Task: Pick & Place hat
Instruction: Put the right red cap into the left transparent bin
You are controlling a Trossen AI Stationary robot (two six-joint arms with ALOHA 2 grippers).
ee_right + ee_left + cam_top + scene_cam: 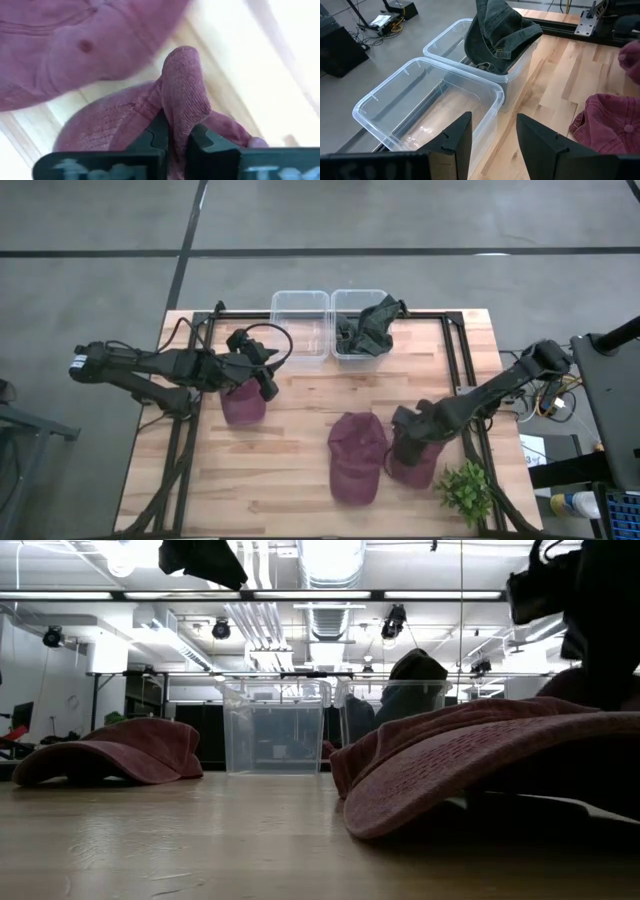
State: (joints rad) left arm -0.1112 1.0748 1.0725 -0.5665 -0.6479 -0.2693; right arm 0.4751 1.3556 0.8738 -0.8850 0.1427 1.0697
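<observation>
Two maroon caps lie on the wooden table: one at the left [243, 404], one in the middle [357, 456]; a third is held just above it at the right [420, 465]. My left gripper [268, 380] hangs open above the left cap's right side without touching it; its wrist view looks at an empty clear bin [427, 97] and a bin holding dark green hats [500, 35]. My right gripper [405, 442] is shut on the right cap [105, 127]. The low view shows the left cap [115, 752] and a cap brim [470, 765] resting on the table. My right gripper [179, 137] pinches a raised fold of the maroon cap's cloth [184, 95] between its two fingers, coming from above and pointing down. The fold stands up past the fingertips. The rest of the cap hangs below, above the wood.
Two clear bins [300, 325] [352, 352] stand side by side at the table's far edge. A small green plant [465, 490] sits at the near right corner, close to the held cap. Black frame rails [465, 360] run along the table's sides. Bare wood lies between the caps.
</observation>
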